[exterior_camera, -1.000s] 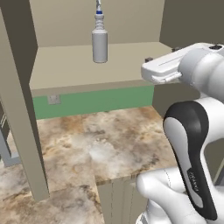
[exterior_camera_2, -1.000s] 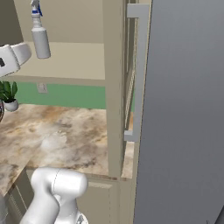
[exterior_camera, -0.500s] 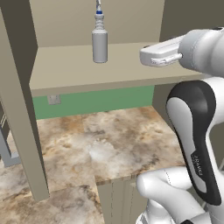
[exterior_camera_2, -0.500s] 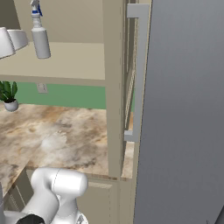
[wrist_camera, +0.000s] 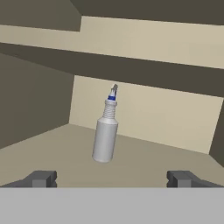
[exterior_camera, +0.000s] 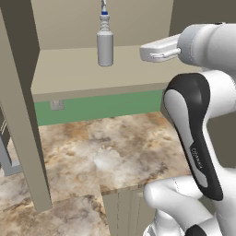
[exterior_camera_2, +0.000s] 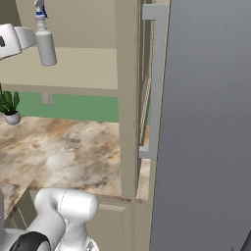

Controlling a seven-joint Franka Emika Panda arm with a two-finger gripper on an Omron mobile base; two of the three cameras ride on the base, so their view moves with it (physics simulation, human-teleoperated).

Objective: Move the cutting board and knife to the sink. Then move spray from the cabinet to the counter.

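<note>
Spray (exterior_camera: 105, 42): slim pale grey bottle, white-and-blue nozzle, upright on the cabinet (exterior_camera: 92, 73) shelf. Counter (exterior_camera: 106, 156): beige-brown marble top below the shelf.

Spray (exterior_camera: 105, 44) body looks smooth matt pale grey, plastic-like, with ribbed neck and glossy blue-white nozzle; cabinet (exterior_camera: 92, 73) shelf and walls are flat matt beige, sides matt taupe, no grain visible. Counter (exterior_camera: 106, 156) has polished-looking beige-brown marble pattern, wall strip behind is flat matt green. Gripper (wrist_camera: 111, 178) finger tips look matt dark grey, hard.
</note>
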